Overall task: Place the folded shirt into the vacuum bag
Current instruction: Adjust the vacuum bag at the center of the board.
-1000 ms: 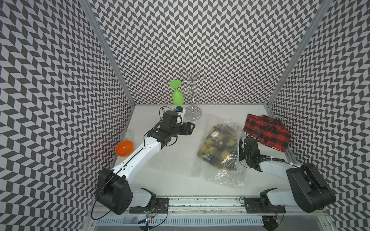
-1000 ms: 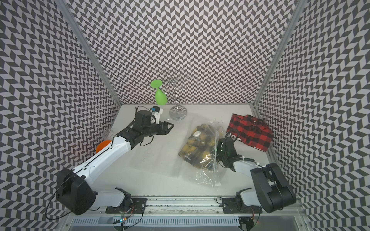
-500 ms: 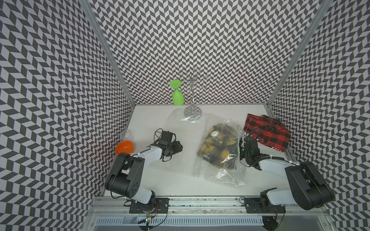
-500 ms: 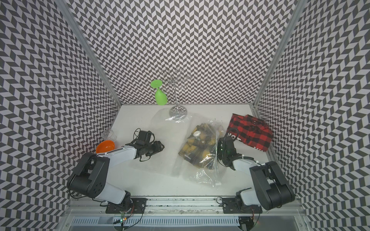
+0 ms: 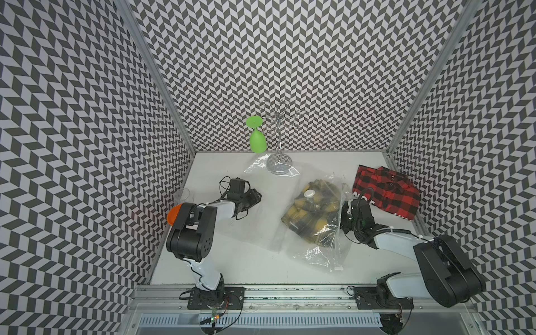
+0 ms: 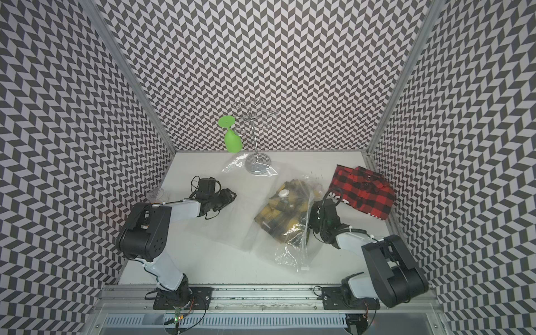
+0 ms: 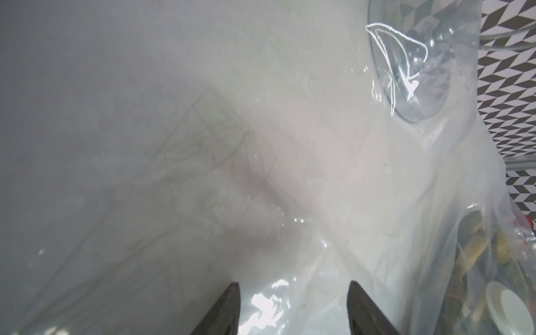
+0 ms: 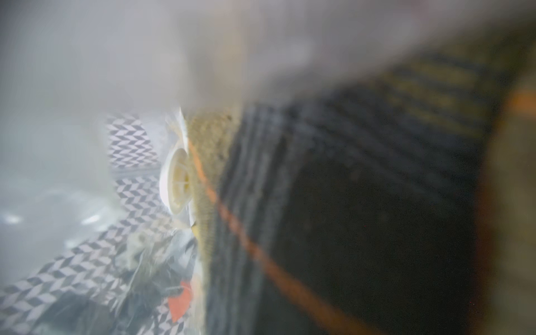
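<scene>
The vacuum bag (image 5: 324, 240) (image 6: 293, 246) lies crinkled mid-table, its white valve cap (image 5: 309, 193) (image 8: 174, 182) on top. A folded yellow and dark plaid shirt (image 5: 307, 214) (image 6: 278, 217) lies inside it. A folded red and black plaid shirt (image 5: 385, 191) (image 6: 362, 191) rests outside the bag at the right wall. My right gripper (image 5: 346, 214) (image 6: 314, 216) is shut at the bag's right edge, where the plastic rises to it; its fingers are hidden in the blurred right wrist view. My left gripper (image 5: 256, 195) (image 7: 293, 285) stands open over flat clear plastic, holding nothing.
A wire rack (image 5: 279, 166) stands at the back wall with a green glass (image 5: 256, 142) hanging on it; clear plastic reaches under its base. An orange object (image 5: 174, 214) and a clear glass (image 5: 181, 193) sit by the left wall behind my left arm.
My left arm has drawn back from near the rack toward the left front, its elbow folding up. The right arm and the bag have shifted slightly to the left.
</scene>
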You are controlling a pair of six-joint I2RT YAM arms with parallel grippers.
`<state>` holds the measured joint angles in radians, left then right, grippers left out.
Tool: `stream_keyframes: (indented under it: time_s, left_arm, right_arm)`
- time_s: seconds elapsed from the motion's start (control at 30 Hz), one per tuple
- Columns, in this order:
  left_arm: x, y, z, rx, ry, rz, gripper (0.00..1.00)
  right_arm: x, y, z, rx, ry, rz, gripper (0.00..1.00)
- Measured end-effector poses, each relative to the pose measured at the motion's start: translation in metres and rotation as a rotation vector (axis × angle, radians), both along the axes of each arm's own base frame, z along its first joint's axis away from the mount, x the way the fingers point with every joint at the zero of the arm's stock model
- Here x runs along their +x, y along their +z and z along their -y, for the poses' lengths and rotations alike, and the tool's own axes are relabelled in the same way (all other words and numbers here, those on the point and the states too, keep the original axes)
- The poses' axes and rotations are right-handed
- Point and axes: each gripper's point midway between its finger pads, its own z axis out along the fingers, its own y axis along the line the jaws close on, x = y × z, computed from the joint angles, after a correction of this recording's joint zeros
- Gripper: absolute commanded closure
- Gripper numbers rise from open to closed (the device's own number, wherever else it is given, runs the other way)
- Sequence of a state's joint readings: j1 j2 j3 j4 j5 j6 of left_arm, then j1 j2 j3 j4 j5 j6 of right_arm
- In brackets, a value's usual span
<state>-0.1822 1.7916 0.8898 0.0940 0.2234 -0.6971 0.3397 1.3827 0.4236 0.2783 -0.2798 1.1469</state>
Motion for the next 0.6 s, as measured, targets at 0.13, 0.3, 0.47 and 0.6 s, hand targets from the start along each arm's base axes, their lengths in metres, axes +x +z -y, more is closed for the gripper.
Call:
stream_keyframes:
  time_s: [0.13, 0.3, 0.47, 0.6]
  left_arm:
    - [0.030, 0.001, -0.003, 0.022, 0.030, 0.015, 0.41]
    - [0.066, 0.001, -0.004, 0.056, 0.050, 0.033, 0.41]
    - [0.097, 0.002, -0.002, 0.085, 0.048, 0.052, 0.41]
    - [0.101, 0.002, -0.003, 0.117, 0.027, 0.046, 0.41]
  right_arm:
    - [-0.005, 0.002, -0.011, 0.015, 0.029, -0.004, 0.87]
    - [-0.012, 0.004, -0.025, 0.024, 0.068, -0.004, 0.87]
    - [-0.010, 0.002, -0.042, 0.025, 0.108, -0.007, 0.87]
    - [-0.006, 0.002, -0.049, 0.043, 0.107, 0.002, 0.87]
